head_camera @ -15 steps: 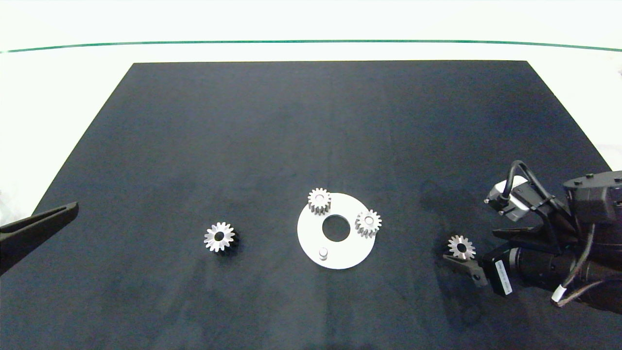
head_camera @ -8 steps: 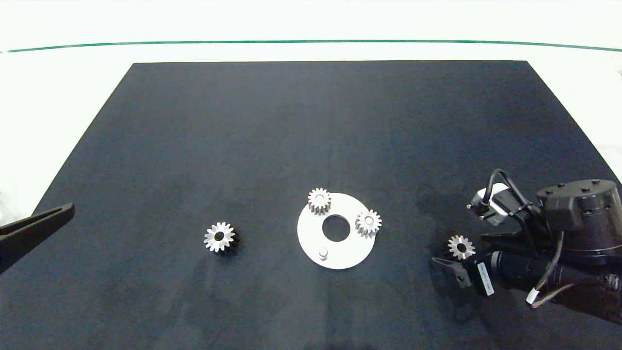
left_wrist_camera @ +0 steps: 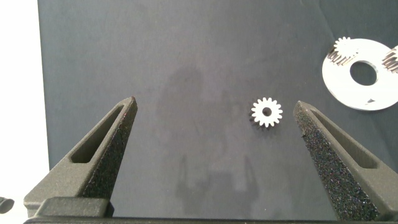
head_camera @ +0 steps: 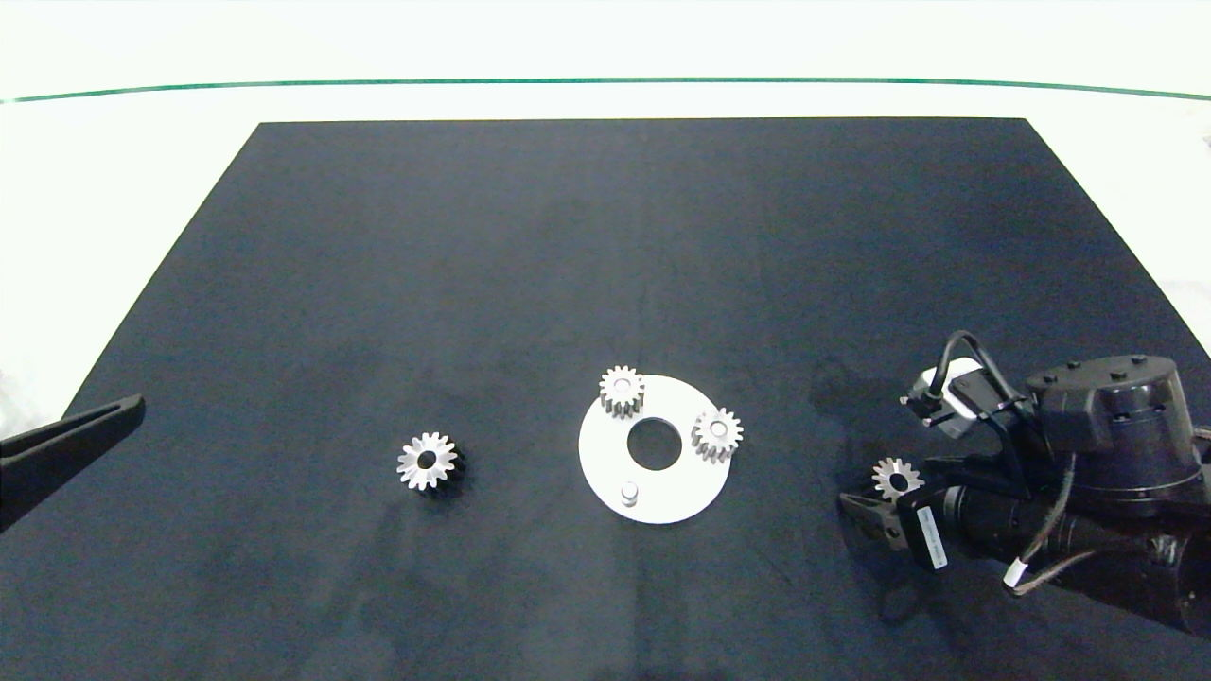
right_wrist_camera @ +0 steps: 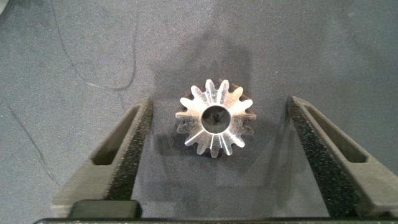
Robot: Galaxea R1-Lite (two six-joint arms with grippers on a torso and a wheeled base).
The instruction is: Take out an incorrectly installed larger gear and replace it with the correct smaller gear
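1. My right gripper has slid in toward the smaller gear, which now sits between its spread fingers.
2. Its wrist has swung lower.
3. My left gripper drew back slightly.

Head camera looks down over the whole worktop; wrist cameras sit close, each framing one loose gear also in the head view.

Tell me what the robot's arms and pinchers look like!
Both arms are dark. The right arm has black cables, a silver camera block and a white label sticker. The left gripper and the right gripper each have two long, wedge-shaped grey fingers with rough black foam pads inside.
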